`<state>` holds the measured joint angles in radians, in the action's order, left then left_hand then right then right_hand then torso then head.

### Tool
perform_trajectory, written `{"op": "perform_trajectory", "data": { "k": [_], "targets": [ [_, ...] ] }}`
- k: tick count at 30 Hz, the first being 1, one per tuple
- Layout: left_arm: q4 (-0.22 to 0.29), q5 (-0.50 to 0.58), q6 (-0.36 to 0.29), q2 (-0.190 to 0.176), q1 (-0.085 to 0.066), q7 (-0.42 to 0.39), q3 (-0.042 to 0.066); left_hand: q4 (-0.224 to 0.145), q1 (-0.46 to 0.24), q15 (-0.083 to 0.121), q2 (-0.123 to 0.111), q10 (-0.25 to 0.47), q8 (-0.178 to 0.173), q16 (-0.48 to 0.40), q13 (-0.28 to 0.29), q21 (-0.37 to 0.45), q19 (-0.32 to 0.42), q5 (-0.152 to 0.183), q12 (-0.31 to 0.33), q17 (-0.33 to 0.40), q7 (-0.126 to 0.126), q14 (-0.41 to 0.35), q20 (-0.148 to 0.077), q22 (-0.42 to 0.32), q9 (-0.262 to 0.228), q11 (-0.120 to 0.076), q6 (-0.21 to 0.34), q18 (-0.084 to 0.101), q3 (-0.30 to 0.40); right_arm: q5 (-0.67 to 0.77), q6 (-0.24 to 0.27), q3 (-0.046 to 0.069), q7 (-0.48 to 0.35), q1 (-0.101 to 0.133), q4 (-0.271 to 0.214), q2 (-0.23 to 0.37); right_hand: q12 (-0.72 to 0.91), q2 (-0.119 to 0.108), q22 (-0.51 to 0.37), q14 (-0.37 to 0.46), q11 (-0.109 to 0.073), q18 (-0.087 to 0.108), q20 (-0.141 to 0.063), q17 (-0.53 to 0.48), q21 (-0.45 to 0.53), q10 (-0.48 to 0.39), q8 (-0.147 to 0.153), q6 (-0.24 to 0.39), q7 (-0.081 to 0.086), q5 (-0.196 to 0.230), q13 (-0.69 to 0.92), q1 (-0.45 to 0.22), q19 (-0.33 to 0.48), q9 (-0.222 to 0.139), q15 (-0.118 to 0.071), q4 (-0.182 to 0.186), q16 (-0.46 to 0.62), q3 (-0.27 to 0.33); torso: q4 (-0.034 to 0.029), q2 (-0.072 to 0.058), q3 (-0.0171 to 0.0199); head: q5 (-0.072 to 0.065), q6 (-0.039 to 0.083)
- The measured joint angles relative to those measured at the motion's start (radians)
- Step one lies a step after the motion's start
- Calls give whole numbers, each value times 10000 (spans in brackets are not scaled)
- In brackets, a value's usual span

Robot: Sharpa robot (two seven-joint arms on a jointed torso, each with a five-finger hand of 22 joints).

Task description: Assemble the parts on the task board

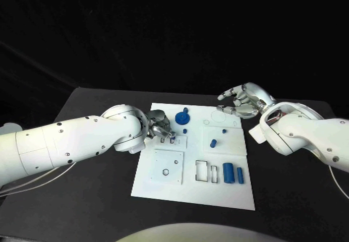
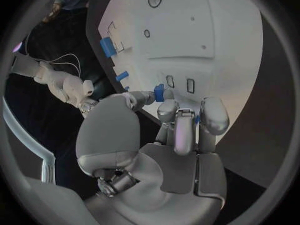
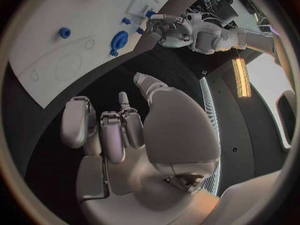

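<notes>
The left hand sits at the left edge of the white board, fingers curled down over two small slots. In the left wrist view a small blue piece is pinched between its thumb and a fingertip, just short of those two upright slots, so I judge the hand to be gripping that piece for insertion. The slots lie straight ahead of the fingertips, with their long axes running away from the hand, and the piece probably has to match that line to go in. The right hand hovers off the board's far right corner, fingers spread and holding nothing, well apart from the slots; the left hand is plainly the nearer one. On the board I count, besides the pinched piece, one blue round disc near the far edge, a small stub at the disc, one short peg and two smaller stubs in the middle, plus a thick bar and a thin bar lying side by side near the right edge, both lengthwise toward the robot. Two empty rectangular outlines sit just beside the bars.
</notes>
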<state>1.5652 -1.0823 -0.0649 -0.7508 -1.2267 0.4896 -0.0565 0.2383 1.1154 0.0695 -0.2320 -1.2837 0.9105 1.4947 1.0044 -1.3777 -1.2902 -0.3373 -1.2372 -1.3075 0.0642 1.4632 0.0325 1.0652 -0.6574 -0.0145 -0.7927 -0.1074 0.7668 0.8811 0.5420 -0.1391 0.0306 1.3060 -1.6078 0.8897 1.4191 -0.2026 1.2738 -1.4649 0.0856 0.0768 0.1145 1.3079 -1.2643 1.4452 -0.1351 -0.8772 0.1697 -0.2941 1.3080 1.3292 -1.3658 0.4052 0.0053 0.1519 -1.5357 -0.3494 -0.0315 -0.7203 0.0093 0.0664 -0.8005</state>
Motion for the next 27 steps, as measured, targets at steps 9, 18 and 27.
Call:
{"op": "perform_trajectory", "data": {
  "k": [9,18,27],
  "targets": [
    [-144,-367,279,127,0,51,-12,-11,-26,37,-26,-34,8,0,65,-37,-36,-207,-50,0,1,37,34,76,-55,-33,-33,-2,-11,-7,0,-1,-4,-3,1,-2,0,0,-11,0,0,0,0,-1,0,0,0,0,0,0,-1,0,0,-9,0,28,0,-28,0,0,-1,0,-19],
    [-287,-611,487,222,1,82,-39,-11,-91,37,-13,-33,7,0,74,-37,-35,-262,-50,0,-3,37,34,92,-55,-33,-41,-3,-11,-12,0,-1,-6,-4,0,1,0,0,-10,0,0,0,0,-2,0,0,0,0,0,0,-2,0,0,-8,0,28,0,-28,2,-8,-10,-24,-27],
    [-320,-732,682,244,2,98,-47,-40,-118,37,-40,-105,64,0,118,-37,-71,-378,-51,0,-2,37,-2,115,-52,-35,-68,-3,-40,-16,0,-1,-7,-5,0,-1,0,0,-10,0,0,-1,0,-2,0,0,0,0,0,0,-3,0,0,-8,0,28,0,-28,-6,-11,-14,-31,-65]
  ]
}}
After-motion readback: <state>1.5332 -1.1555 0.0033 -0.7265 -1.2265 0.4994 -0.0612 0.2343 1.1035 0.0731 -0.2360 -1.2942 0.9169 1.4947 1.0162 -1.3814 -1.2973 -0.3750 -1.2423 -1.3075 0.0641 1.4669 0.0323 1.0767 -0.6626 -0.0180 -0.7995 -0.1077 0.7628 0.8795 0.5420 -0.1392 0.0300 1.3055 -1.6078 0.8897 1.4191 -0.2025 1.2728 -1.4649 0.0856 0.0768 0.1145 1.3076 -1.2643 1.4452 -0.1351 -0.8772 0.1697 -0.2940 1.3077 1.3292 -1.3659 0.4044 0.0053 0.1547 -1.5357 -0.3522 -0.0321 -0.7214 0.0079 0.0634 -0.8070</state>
